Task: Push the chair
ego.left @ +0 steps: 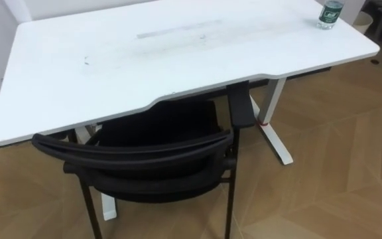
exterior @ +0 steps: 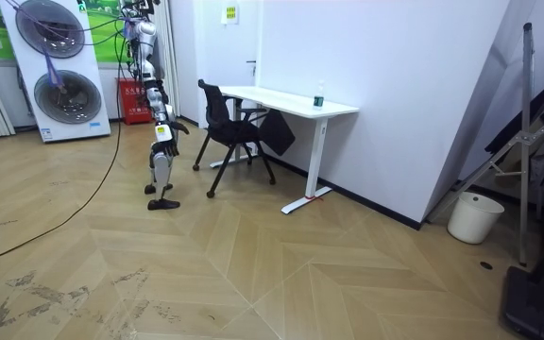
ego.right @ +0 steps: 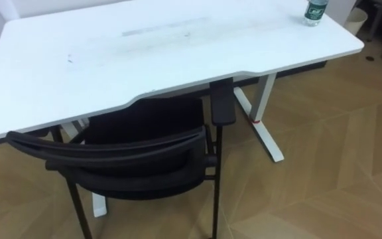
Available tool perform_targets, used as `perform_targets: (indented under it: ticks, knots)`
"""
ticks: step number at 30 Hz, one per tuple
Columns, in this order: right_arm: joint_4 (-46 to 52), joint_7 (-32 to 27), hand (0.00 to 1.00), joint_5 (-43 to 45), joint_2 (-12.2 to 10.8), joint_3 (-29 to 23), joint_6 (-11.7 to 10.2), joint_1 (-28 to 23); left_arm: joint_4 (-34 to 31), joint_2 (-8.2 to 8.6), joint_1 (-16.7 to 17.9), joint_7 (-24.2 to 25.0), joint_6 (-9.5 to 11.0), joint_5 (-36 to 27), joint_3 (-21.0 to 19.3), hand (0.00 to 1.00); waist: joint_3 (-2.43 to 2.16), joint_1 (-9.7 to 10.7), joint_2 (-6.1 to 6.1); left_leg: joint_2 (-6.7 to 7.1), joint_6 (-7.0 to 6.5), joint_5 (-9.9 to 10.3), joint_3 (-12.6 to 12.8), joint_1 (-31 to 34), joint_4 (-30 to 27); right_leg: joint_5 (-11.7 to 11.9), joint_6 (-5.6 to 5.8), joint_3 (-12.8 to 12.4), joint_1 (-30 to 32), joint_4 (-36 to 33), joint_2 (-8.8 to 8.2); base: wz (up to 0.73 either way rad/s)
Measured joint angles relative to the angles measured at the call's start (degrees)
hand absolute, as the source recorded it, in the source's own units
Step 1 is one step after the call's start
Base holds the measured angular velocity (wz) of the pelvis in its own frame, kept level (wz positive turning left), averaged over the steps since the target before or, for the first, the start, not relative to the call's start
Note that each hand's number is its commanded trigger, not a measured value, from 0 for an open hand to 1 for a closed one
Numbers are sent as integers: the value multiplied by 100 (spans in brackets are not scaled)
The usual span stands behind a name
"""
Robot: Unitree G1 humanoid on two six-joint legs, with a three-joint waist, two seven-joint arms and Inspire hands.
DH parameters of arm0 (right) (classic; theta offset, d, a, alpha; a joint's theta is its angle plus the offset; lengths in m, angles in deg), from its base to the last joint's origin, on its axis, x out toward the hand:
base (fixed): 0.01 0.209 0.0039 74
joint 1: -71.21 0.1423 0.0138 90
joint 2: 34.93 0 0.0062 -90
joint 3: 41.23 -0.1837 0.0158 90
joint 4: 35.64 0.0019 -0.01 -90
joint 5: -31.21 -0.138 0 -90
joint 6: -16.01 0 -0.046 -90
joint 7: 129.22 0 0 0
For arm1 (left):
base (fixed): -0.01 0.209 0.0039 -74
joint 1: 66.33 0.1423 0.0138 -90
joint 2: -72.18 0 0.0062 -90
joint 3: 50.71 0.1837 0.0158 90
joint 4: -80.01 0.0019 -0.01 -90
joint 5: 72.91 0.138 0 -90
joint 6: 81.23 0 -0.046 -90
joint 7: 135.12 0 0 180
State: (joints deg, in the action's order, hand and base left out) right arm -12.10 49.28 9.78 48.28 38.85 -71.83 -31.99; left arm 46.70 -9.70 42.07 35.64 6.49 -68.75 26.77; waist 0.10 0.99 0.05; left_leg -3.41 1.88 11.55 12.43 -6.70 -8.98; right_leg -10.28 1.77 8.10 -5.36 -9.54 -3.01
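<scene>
Faces black chair (ego.left: 151, 156) dead ahead, backrest crosswise, seat partly under desk's (ego.left: 178, 53) near edge; cannot tell right hand's (exterior: 172, 127) fingers.

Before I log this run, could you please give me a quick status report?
Right hand forward, short of black chair. Seat partly under white desk, backrest toward robot. Nothing between robot and backrest.

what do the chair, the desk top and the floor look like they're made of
Chair: black, thin tube legs suggest painted metal; the back looks like matte plastic or mesh. Desk top: smooth white board, probably laminate, with grey scuffs. Floor: wood-look planks in chevrons; real wood or vinyl unclear.
</scene>
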Motion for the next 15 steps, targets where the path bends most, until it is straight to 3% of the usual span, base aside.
perform_targets:
  ticks: [7, 15]
  knots:
    - [4, 166, 0, 339, -81, 436, 51, 236, 73, 44, -319, 384, -94, -10, 486, 0, 11, -1, 20, 1, 1, 2, 0, 0, 25, -2, 2, -67, 48, -9, 12, -5]
    - [-49, 185, 0, 417, -185, 631, 179, 244, 80, 55, -447, 500, -259, -26, 598, 0, -5, 28, 39, 9, 1, 2, -3, 0, 24, -3, 3, -109, 66, 3, 11, -2]
